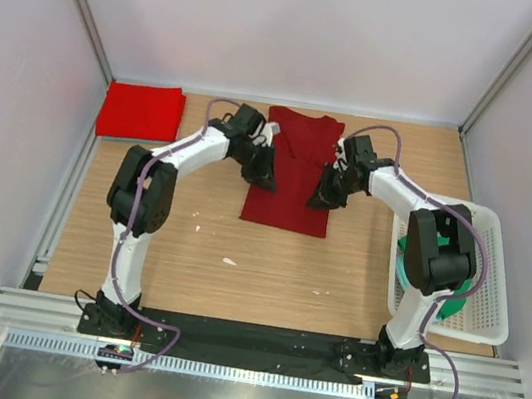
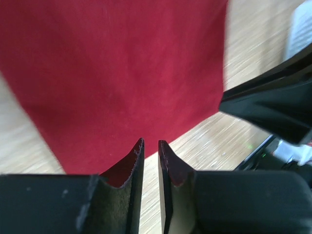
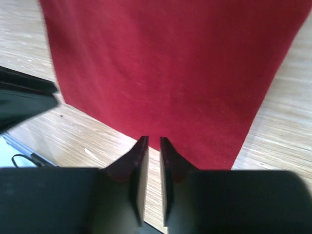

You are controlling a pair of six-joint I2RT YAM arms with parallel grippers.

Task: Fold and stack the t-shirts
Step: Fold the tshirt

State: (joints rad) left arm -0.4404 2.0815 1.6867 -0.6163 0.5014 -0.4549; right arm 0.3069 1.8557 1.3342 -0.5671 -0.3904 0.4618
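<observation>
The left gripper (image 2: 151, 142) has its two fingers only a narrow slit apart with nothing between them; bare wood shows through the gap, and the tips sit just over the near edge of the dark maroon t-shirt (image 2: 122, 73). The right gripper (image 3: 154, 138) is in the same state, its fingers slightly parted and empty, with the tips at the cloth's border on the opposite side. From above, the two grippers flank the maroon shirt at about its middle. It lies as a long narrow strip in the centre of the table (image 1: 234, 275), sleeves already turned in, collar end far and hem near. A brighter red t-shirt (image 1: 140, 111) lies folded at the far left corner, well apart. A white basket (image 1: 488, 331) at the right holds green cloth (image 1: 451, 308), partly hidden behind the right arm. The cross fold looks like the step in hand, and the risk lies in the grip. With so slim a gap, the fingers may pinch only the top layer or slide off the edge, so the turned-in sleeves would spill open on lifting. If one side catches and the other misses, the strip would twist and the fold land skewed.
</observation>
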